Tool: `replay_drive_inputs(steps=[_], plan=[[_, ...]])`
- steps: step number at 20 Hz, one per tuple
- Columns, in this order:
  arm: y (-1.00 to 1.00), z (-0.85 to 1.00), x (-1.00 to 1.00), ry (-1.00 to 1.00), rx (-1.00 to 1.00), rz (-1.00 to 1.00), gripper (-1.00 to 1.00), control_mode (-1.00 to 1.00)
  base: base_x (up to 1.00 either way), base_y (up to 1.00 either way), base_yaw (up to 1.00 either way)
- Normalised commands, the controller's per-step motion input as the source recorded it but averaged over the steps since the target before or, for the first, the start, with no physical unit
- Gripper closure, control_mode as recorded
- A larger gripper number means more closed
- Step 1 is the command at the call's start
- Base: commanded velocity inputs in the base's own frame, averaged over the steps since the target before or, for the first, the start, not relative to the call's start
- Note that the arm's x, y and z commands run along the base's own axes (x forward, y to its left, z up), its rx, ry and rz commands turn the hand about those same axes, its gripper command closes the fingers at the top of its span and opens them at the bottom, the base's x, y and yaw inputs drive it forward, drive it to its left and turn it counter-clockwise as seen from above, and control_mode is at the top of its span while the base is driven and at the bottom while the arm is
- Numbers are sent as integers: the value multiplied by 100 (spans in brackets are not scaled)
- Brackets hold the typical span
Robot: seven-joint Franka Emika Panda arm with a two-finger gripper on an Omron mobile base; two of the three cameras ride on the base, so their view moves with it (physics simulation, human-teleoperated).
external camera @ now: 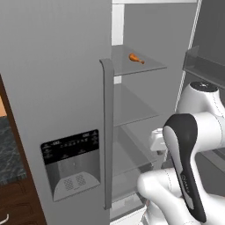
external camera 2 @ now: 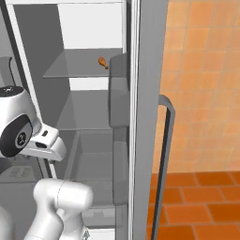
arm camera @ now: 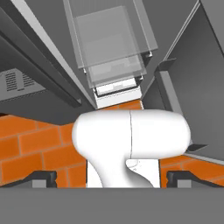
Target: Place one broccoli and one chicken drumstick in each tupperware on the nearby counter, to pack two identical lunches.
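One orange-brown chicken drumstick [external camera: 136, 58] lies on the top glass shelf of the open fridge, also seen as the drumstick [external camera 2: 102, 62] near that shelf's right end. My gripper [arm camera: 112, 177] points down toward the fridge's lowest drawers and the brick floor, well below the drumstick. Its dark fingertips [arm camera: 43, 178] stand far apart with nothing between them, so it is open. A strip of the marbled counter [external camera: 9, 147] shows at the far left. Broccoli and tupperware are out of view.
The closed grey fridge door with its dispenser panel [external camera: 72, 162] and vertical handle [external camera: 107, 132] stands left of the opening. The open door with bins [external camera: 206, 66] flanks the right. Glass shelves [external camera: 132, 105] and clear drawers [arm camera: 111, 41] fill the fridge. Orange tiled wall [external camera 2: 201, 84] lies right.
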Motion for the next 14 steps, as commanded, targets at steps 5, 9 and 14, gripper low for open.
replay_drive_inputs(steps=[5,9,14], plan=[[0,0,0,0,0,0,-100,100,42,-22,0],[0,0,0,0,0,0,-100,100,14,-18,0],[0,0,0,0,0,0,-100,100,0,0,0]])
